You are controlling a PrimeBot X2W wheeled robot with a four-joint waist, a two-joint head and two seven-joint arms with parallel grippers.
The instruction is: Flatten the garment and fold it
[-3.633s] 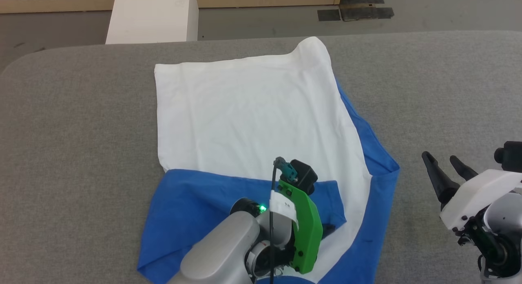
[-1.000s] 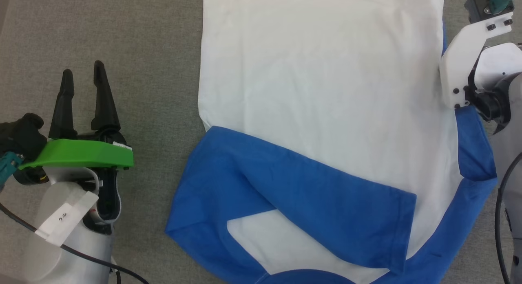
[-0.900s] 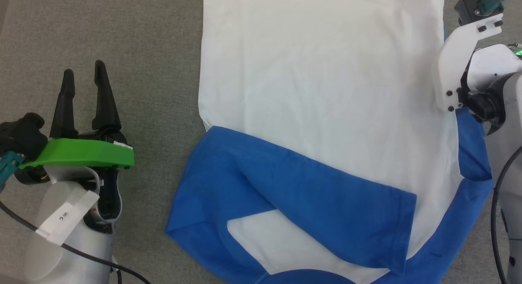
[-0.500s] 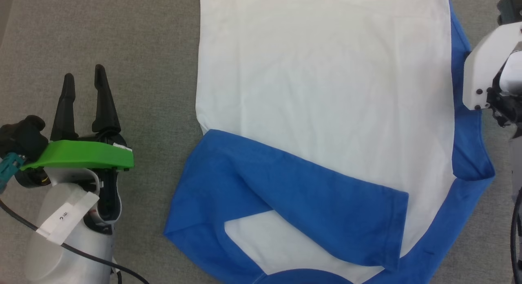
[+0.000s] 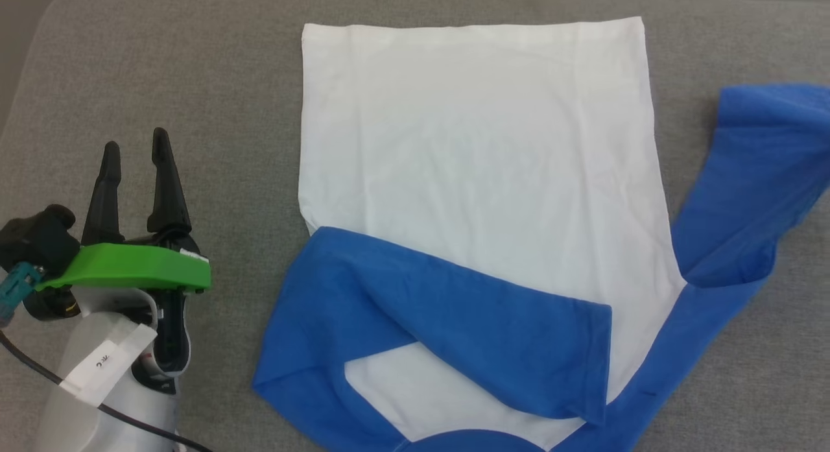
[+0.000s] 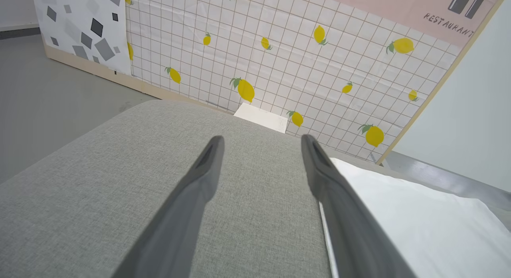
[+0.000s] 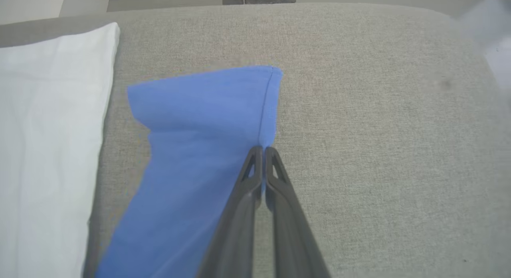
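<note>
The garment (image 5: pixel 480 166) lies mid-frame on the table (image 5: pixel 194 82); its sleeve (image 5: pixel 758 179), tucked under a second ago, now stretches to the right edge, cuff (image 7: pixel 268 106) pinched in the right gripper (image 7: pixel 262 150). Flattening advances. The left gripper (image 5: pixel 135 141) waits open, lower left.

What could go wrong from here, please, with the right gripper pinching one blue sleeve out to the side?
The right gripper is shut on just the hem edge of the blue sleeve; that thin hold might slip.
The left gripper hangs open beside the garment, so nothing pins it; a pull could drag it.
The other sleeve lies folded across the body and may get trapped in a fold.
</note>
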